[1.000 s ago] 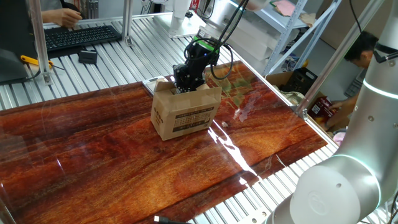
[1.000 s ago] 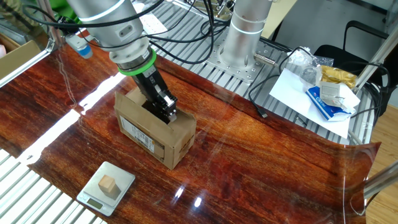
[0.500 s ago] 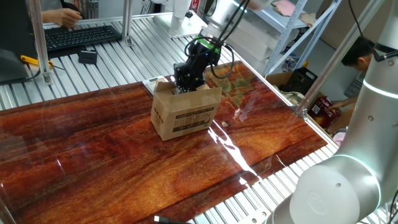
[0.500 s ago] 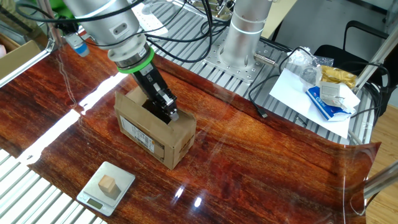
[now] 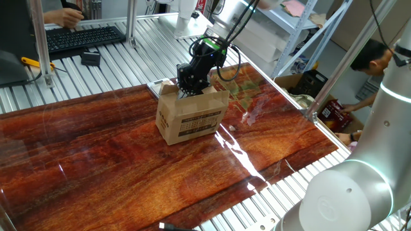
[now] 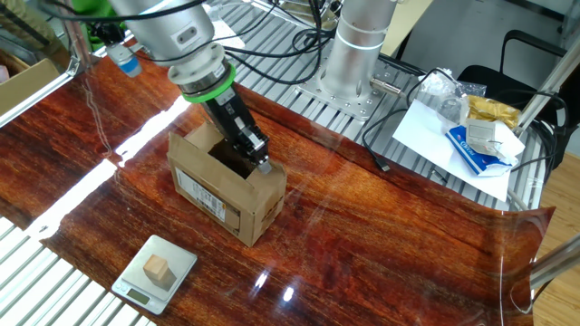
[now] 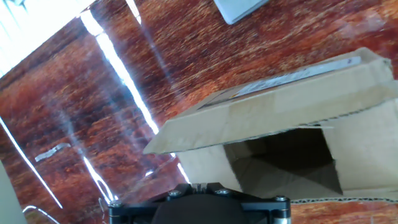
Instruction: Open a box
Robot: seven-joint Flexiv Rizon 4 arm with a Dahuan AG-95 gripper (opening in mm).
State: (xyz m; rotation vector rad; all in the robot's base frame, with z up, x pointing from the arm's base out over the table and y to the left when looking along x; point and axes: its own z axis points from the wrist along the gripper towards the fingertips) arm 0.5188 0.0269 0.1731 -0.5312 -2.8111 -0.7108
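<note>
Box (image 6: 222, 190) top open, closed jaws at its rim

A glossy red-brown wooden table (image 6: 381, 235) carries a cardboard box (image 6: 222, 195), with a small scale (image 6: 154, 272) near it.

arm (image 6: 177, 36): silver-grey casing | green wrist ring (image 6: 207, 88) | black cables | black gripper (image 6: 260, 166)

Box (image 7: 292, 124) open, dark interior, on wooden table (image 7: 81, 124)
</note>
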